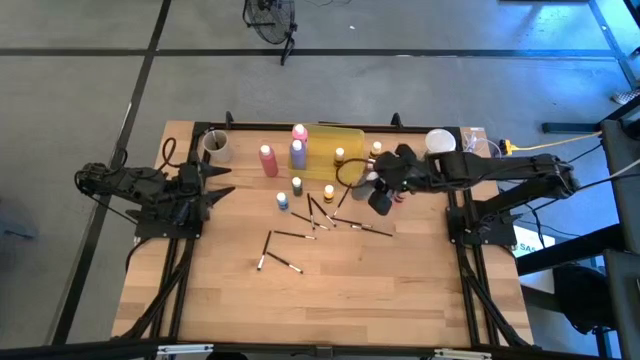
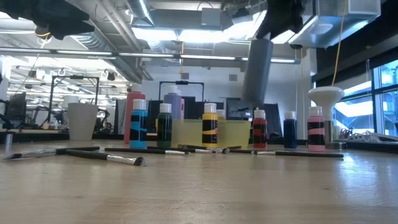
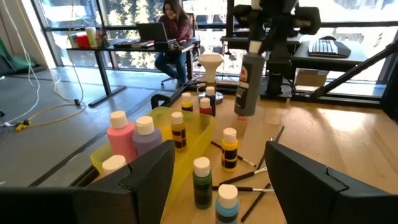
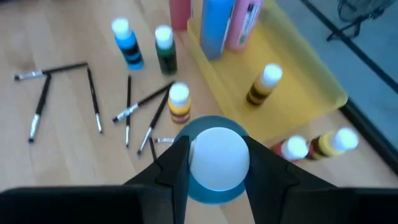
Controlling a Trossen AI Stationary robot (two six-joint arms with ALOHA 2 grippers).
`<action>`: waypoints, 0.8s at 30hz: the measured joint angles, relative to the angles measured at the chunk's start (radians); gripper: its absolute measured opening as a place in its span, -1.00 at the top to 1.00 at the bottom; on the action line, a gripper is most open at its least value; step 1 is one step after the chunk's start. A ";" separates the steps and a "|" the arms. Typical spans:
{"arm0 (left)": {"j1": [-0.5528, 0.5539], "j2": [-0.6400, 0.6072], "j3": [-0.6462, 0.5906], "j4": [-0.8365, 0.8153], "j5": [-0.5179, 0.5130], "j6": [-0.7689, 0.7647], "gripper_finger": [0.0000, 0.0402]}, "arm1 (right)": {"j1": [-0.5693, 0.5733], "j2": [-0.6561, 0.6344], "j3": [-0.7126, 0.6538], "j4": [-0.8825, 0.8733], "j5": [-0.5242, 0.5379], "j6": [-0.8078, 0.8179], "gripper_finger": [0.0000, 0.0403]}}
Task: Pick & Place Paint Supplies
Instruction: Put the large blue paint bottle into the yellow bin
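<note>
From above, the right pincer is out over the desk, just off the yellow tray, clamped on a grey squeeze bottle. The left pincer is parked at the desk's left edge with its jaws apart, holding nothing. Brushes lie scattered mid-desk, with a pale cup at the back left.

From desk level, the grey bottle hangs in the air well above the row of small paint bottles, and brushes lie flat in front.

Left wrist cam: the grey bottle is held by its cap, upright and clear of the desk, with pink and purple squeeze bottles in the tray. A person sits at a far desk.

Right wrist cam: the fingers are clamped on either side of the bottle's white cap, with the tray off to one side.
</note>
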 joint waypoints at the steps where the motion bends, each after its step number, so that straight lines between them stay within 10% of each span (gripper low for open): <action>1: 0.000 0.000 0.000 0.000 0.000 0.000 -0.23 | -0.007 0.000 0.012 0.002 0.000 -0.008 0.41; 24: 0.000 0.000 -0.001 -0.010 -0.008 0.001 -0.23 | -0.482 0.113 0.143 0.174 -0.243 -0.001 0.41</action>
